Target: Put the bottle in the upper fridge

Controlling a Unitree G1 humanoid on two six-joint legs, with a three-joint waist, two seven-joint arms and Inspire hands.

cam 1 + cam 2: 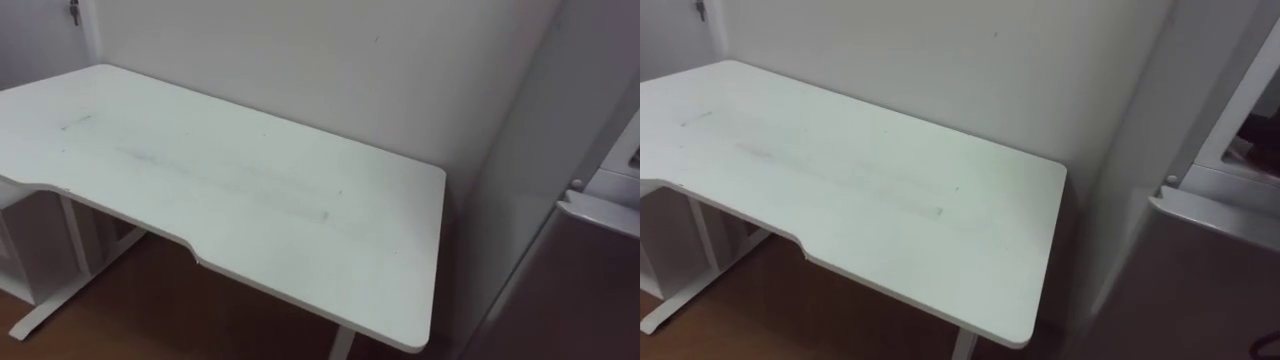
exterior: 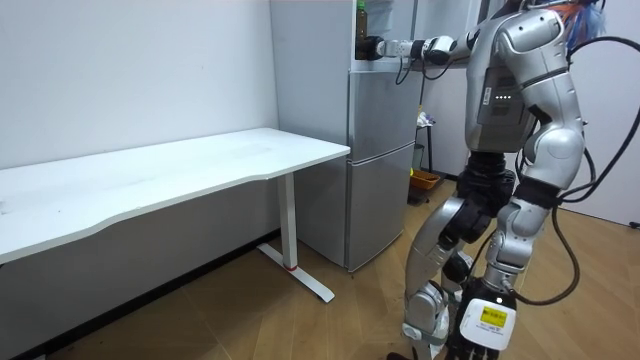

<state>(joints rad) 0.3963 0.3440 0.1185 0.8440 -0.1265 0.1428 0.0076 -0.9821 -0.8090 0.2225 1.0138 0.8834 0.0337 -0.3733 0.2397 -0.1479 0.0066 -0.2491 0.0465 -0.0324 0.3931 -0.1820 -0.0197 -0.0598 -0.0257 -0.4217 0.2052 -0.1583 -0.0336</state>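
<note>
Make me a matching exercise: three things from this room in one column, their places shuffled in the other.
1. white flat-topped desk
2. tall grey metal fridge
3. green-topped bottle

A. held high at the fridge in the robot's right hand
B. along the white wall
C. beside the desk's end

Pairs: 1-B, 2-C, 3-A.

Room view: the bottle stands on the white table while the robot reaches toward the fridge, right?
No: the bottle is in the robot's right hand, raised at the upper fridge, not on the white table. The room view shows it.
</note>
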